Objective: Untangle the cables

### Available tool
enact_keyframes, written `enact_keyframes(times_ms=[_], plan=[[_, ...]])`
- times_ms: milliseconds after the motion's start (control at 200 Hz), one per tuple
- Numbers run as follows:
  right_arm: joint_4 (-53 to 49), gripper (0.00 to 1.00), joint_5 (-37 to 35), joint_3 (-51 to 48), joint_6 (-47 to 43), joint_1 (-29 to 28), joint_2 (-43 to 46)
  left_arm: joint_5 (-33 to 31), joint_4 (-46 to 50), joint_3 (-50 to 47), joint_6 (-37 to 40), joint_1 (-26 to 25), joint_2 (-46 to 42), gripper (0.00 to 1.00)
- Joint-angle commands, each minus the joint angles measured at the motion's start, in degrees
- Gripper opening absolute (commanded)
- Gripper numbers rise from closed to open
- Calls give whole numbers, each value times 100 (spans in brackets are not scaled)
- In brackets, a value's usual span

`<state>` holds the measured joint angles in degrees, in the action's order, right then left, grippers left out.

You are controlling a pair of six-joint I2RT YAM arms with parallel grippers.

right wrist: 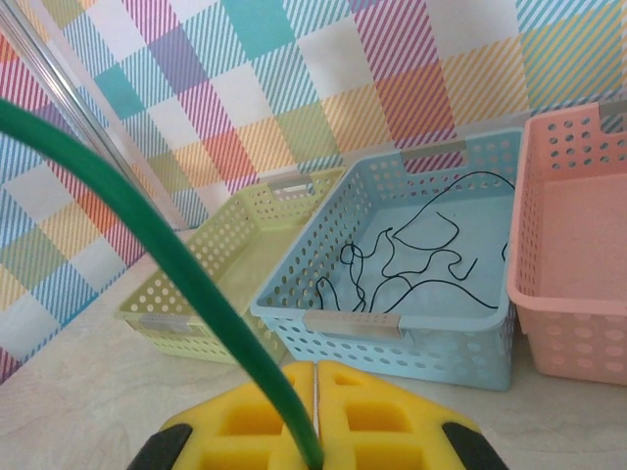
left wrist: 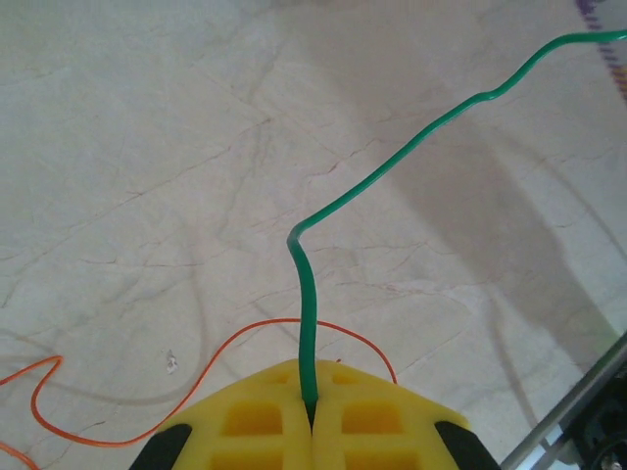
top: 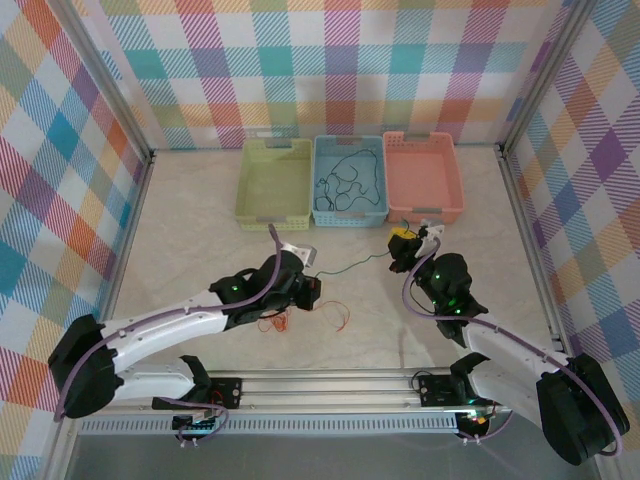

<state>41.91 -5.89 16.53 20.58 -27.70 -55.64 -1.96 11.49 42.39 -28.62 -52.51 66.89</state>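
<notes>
A green cable (top: 352, 265) stretches over the table between my two grippers. My left gripper (top: 314, 286) is shut on one end; in the left wrist view the green cable (left wrist: 392, 171) rises from between the closed yellow pads (left wrist: 255, 421). My right gripper (top: 403, 244) is shut on the other end, and the green cable (right wrist: 147, 235) arcs up to the left from its pads (right wrist: 392, 421). An orange-red cable (top: 276, 322) lies in loops on the table under the left arm, also curving past the left gripper (left wrist: 312, 411) as a thin orange-red strand (left wrist: 196, 377). A black cable (top: 345, 180) lies coiled in the blue basket (top: 349, 216).
Three baskets stand in a row at the back: yellow-green (top: 272, 218), blue in the middle, pink (top: 424, 210). From the right wrist the blue basket (right wrist: 353, 321) is straight ahead of the right gripper (right wrist: 315, 377), the pink one (right wrist: 578, 294) at right. Checked walls enclose the table.
</notes>
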Motion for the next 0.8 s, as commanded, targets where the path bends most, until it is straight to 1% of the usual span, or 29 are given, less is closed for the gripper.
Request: enact_keyframes(times_ms=[0, 150, 260, 370, 540, 660, 795], plan=[[142, 0, -26, -54, 127, 37, 68, 325, -154, -180, 334, 264, -201, 0], [151, 0, -66, -74, 175, 37, 109, 774, -226, -281, 528, 491, -367, 0], [138, 0, -120, -80, 157, 37, 115, 909, -162, -394, 495, 584, -678, 0], [180, 0, -161, -89, 192, 39, 28, 1018, 172, -372, 391, 794, -879, 0], [212, 0, -203, -98, 159, 37, -34, 1182, 285, -523, 320, 815, -1264, 0], [221, 0, -194, -107, 166, 39, -37, 1245, 291, -549, 194, 813, -1327, 0], [217, 0, -253, -115, 135, 36, -45, 1527, 180, -634, 87, 818, -1545, 0]])
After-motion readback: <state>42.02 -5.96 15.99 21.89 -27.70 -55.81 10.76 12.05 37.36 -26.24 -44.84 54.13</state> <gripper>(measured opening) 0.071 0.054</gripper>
